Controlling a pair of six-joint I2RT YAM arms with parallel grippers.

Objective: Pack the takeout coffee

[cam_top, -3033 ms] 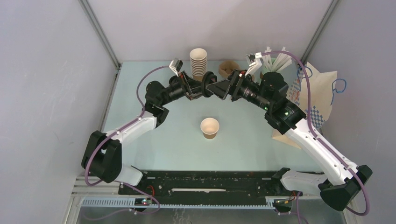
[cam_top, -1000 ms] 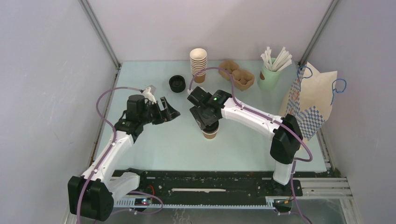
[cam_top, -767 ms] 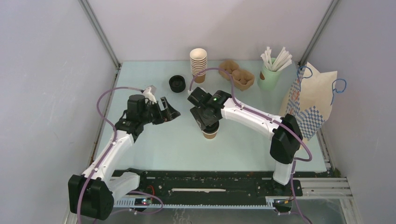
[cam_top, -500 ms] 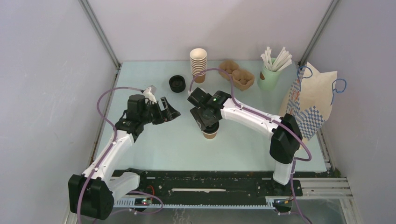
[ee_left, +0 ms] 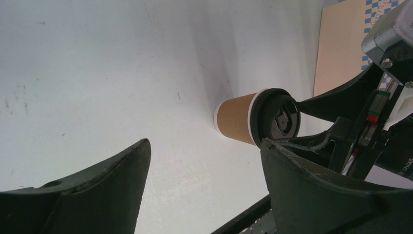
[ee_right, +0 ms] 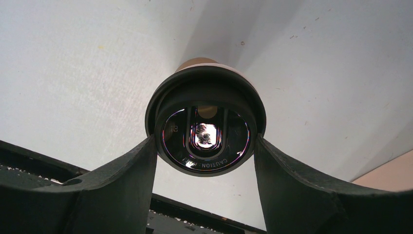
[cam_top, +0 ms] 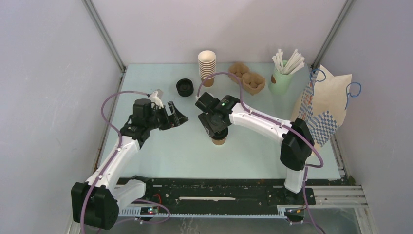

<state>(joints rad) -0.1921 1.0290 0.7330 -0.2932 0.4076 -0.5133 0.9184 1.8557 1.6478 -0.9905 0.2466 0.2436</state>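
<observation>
The takeout coffee point(cam_top: 219, 141) is a brown kraft cup standing mid-table, mostly hidden under my right wrist in the top view. In the left wrist view the cup point(ee_left: 236, 119) wears a black lid point(ee_left: 275, 119). My right gripper point(ee_right: 205, 141) hangs straight above it, its two fingers touching opposite sides of the lid point(ee_right: 205, 129); a sliver of the cup point(ee_right: 197, 62) shows behind. In the top view the right gripper point(cam_top: 218, 131) covers the cup. My left gripper point(cam_top: 178, 117) hovers to the cup's left. It is open with nothing between its fingers point(ee_left: 203, 146).
At the back stand a stack of kraft cups point(cam_top: 207, 66), a black stack of lids point(cam_top: 184, 87), a brown pulp tray point(cam_top: 248, 78) and a green cup with straws point(cam_top: 281, 78). A paper bag point(cam_top: 324, 105) stands at the right wall.
Three seconds ago both arms were raised at the back and the cup stood open. Now it wears a black lid with the right gripper over it. Nothing has moved in the last second.
</observation>
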